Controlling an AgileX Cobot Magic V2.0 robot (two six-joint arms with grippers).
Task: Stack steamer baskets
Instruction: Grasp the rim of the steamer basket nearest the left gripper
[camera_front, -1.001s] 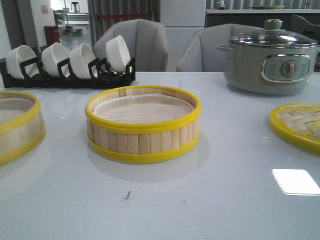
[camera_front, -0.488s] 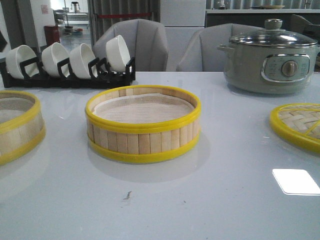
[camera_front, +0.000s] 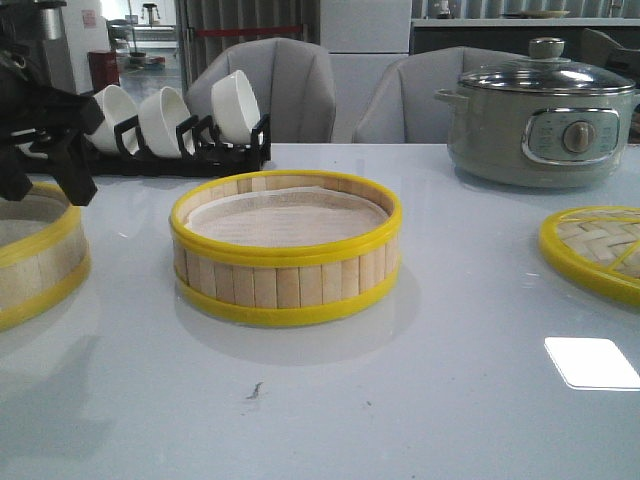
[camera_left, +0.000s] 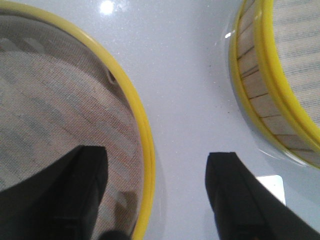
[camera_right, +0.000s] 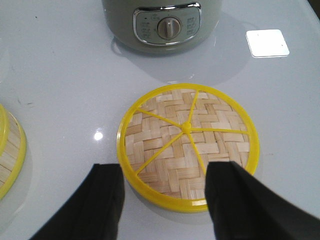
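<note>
- Left gripper (camera_left: 155, 200) hangs over the left steamer basket (camera_front: 35, 255), jaws spread wide and holding nothing.
- Wrist camera shows 1 dark finger (camera_left: 75, 190) above that basket's whitish liner, the other above bare table (camera_front: 450, 400), with the yellow rim running between them.
- In the front view the black left arm (camera_front: 45, 125) sits at about 10 o'clock, just above the left basket, which lies at 9 o'clock and is cut by the frame edge.
- The centre steamer basket (camera_front: 287, 250) stands flat on the table in the middle, apart from the left one; pale slat wall, yellow rims, liner inside.
- Right gripper (camera_right: 162, 200) hovers at the near edge of the woven bamboo lid (camera_right: 187, 145), fingers parted and empty.
- That lid lies flat at 3 o'clock in the front view, well apart from both baskets.
- The electric cooker (camera_front: 540, 115) with its glass top stands at 2 o'clock, behind the lid.
- A black rack of white bowls (camera_front: 175, 125) lines the far edge at 11 o'clock.
- 2 grey chairs (camera_front: 290, 90) stand beyond the table.
</note>
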